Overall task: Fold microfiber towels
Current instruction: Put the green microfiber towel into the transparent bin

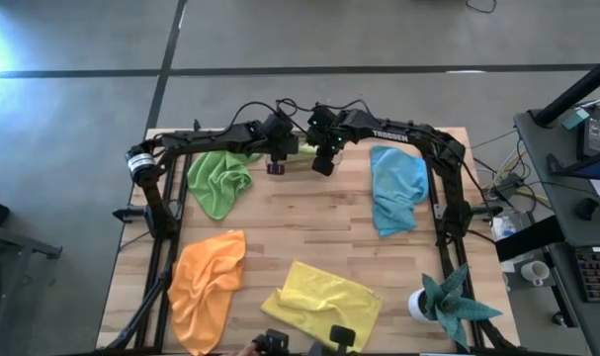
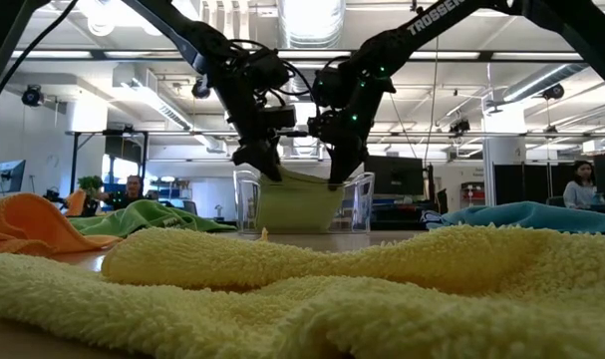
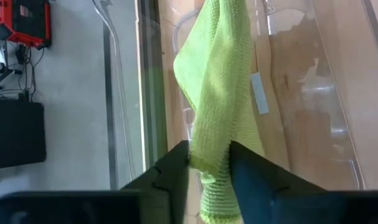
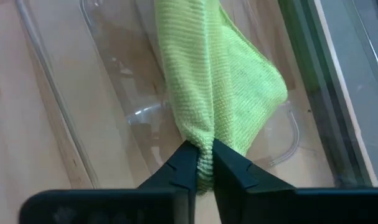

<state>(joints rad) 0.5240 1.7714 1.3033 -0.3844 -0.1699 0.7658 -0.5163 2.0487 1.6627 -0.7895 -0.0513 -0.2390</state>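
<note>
Hanging between the two arms at the far edge of the wooden table (image 1: 309, 232) is a folded lime green microfiber towel (image 2: 294, 204), slung like a shallow hammock over a clear plastic bin (image 2: 362, 204). The left gripper (image 3: 208, 163) is at one end of this cloth and the right gripper (image 4: 202, 160) is at the other, each pair of fingers starting to open with a bunched corner still between them. Both wrist views look down past the cloth into the clear bin, whose curved transparent walls sit directly under the towel. Around the bin lie the other cloths: a second lime green towel (image 1: 218, 183) crumpled to the bin's left, a light blue towel (image 1: 396, 188) to its right, an orange towel (image 1: 207, 285) well apart toward the near left of the table, and a yellow towel (image 1: 324, 297) spread near the front, opposite the bin. A teal spiky plant in a white pot (image 1: 443, 302) stands at the near right corner, far from the bin. Judging by the sag and the soft knitted texture, the cloth is light, limp and not slippery; it keeps no shape of its own, so it is best held by corners or folded edges, with both ends supported together.
</note>
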